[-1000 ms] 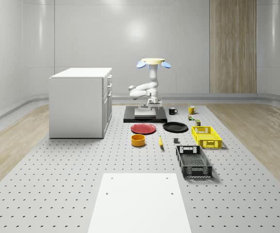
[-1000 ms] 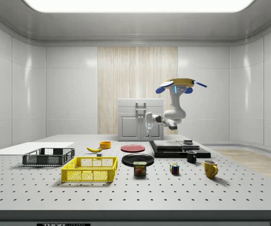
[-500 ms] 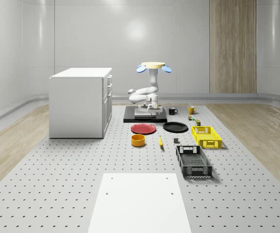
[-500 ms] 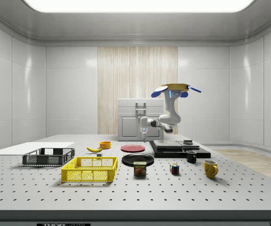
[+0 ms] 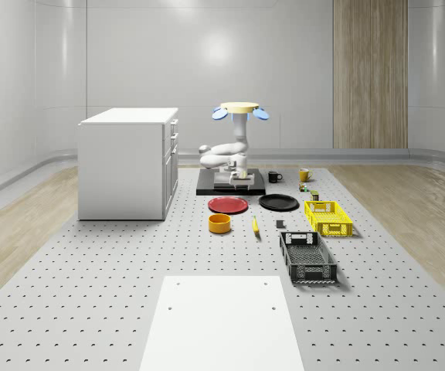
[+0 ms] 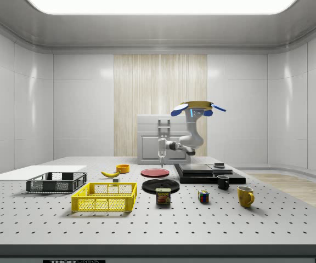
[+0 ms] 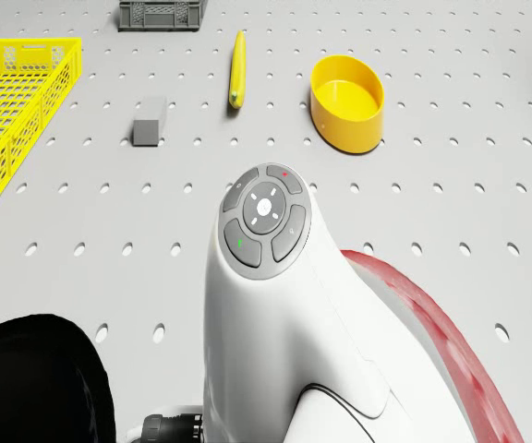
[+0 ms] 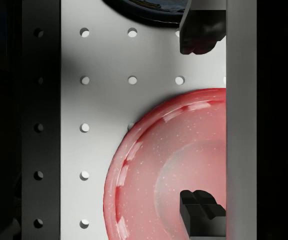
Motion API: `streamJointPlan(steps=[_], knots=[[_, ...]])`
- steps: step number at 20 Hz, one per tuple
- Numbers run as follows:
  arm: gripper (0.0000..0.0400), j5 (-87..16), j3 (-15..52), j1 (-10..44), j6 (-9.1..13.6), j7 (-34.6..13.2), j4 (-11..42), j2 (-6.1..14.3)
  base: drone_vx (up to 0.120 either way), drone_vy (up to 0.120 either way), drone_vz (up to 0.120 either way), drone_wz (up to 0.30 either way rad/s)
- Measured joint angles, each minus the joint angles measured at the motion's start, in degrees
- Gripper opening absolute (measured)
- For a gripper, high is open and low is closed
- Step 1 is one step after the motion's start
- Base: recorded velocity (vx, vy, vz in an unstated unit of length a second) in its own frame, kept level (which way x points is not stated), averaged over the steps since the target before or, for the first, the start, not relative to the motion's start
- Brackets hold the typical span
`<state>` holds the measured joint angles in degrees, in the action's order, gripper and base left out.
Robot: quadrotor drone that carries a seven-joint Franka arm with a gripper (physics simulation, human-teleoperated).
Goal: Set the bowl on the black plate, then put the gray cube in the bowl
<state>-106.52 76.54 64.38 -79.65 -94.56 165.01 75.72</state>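
the drone [image 5: 238,109] is hovering at upper centre of the whole-scene view, its gripper [image 8: 199,122] hanging spread over the red plate [image 8: 174,165]; the bowl [image 7: 346,101] is sitting mouth-up, and the can [image 6: 163,196] is reading "spam".

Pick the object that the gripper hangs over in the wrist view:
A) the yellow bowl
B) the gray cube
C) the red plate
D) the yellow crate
C: in the wrist view the open gripper has the red plate below and between its fingertips, while the yellow bowl sits farther off on the table.
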Motion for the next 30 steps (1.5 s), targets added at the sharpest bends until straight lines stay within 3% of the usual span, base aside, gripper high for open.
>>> streamJointPlan(steps=[9, 30], knots=[[0.04, 0.8, 0.38, 0.46, -1.63, -0.41, -0.1, 1.75, 0.12, -0.12, 0.0, 0.0], [0.04, 2.32, 1.05, 1.31, -4.86, -1.16, -0.28, 5.22, 0.12, -0.029, 0.0, 0.0]])
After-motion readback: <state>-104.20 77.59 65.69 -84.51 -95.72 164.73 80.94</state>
